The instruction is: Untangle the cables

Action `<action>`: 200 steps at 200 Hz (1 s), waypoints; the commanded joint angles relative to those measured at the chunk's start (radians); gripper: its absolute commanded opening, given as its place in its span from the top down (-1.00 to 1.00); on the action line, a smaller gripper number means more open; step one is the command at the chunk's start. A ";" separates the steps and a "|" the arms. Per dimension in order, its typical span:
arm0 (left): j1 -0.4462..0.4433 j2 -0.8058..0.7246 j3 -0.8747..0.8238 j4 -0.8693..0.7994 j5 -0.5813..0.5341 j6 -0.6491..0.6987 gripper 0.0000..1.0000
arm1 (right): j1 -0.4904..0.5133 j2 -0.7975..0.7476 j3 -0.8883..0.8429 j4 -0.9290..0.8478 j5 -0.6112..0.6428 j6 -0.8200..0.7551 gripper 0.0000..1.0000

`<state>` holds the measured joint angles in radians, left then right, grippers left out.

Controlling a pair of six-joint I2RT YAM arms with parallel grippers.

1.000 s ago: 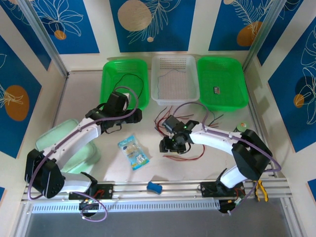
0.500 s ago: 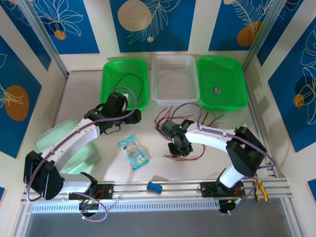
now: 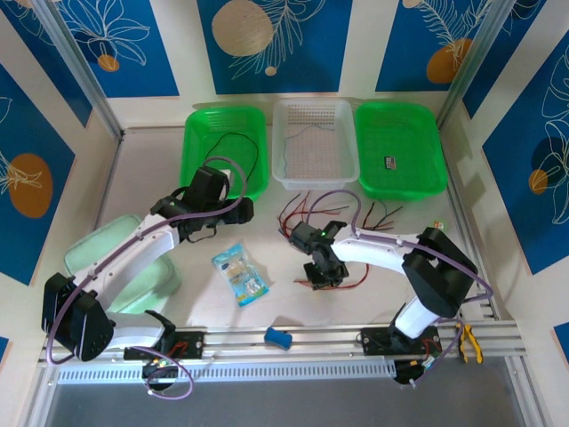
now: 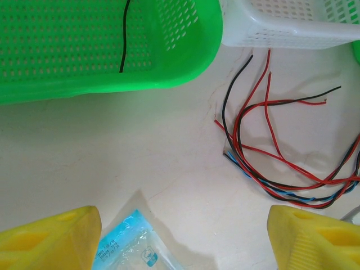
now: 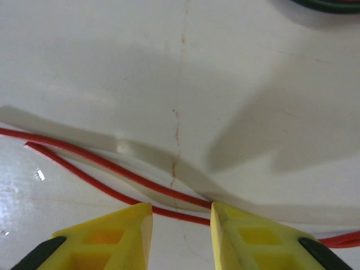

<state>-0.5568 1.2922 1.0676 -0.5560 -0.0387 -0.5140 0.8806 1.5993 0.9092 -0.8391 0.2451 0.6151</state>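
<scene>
The cables (image 3: 300, 213) lie as a red, black and blue tangle on the table in front of the white basket (image 3: 348, 169), with a red loop (image 3: 356, 279) trailing toward the near side. One black cable (image 3: 240, 147) lies in the left green basket (image 3: 197, 165), and a thin blue one in the white basket. My right gripper (image 3: 322, 271) is low over the red loop. In the right wrist view its jaws (image 5: 181, 225) stand a little apart, and two red cables (image 5: 107, 169) run between the tips. My left gripper (image 4: 183, 236) is wide open above bare table, left of the tangle (image 4: 264, 152).
A blue snack packet (image 3: 240, 274) lies between the arms and shows by the left finger (image 4: 129, 242). A pale green container (image 3: 98, 258) is at the left, and a right green basket (image 3: 427, 182) holds a small item (image 3: 391, 162). A blue block (image 3: 278, 337) sits on the rail.
My right gripper has shifted slightly right and down onto the red loop, turning, and its jaws have narrowed. The left arm has stayed still.
</scene>
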 commanded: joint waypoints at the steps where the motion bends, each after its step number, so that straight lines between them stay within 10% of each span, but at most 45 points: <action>1: -0.006 0.000 0.033 -0.027 -0.015 0.020 -0.55 | 0.013 0.030 -0.003 0.004 0.018 -0.021 0.34; 126: -0.006 -0.010 0.038 -0.025 -0.005 0.009 -0.56 | 0.030 0.156 0.044 0.102 -0.112 -0.142 0.68; 200: -0.005 -0.029 0.039 -0.042 -0.018 0.016 -0.56 | 0.101 0.066 0.120 0.007 0.029 -0.205 1.00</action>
<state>-0.5568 1.2903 1.0760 -0.5686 -0.0387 -0.5144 0.9493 1.7142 1.0019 -0.8833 0.2829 0.4400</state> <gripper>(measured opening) 0.781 0.052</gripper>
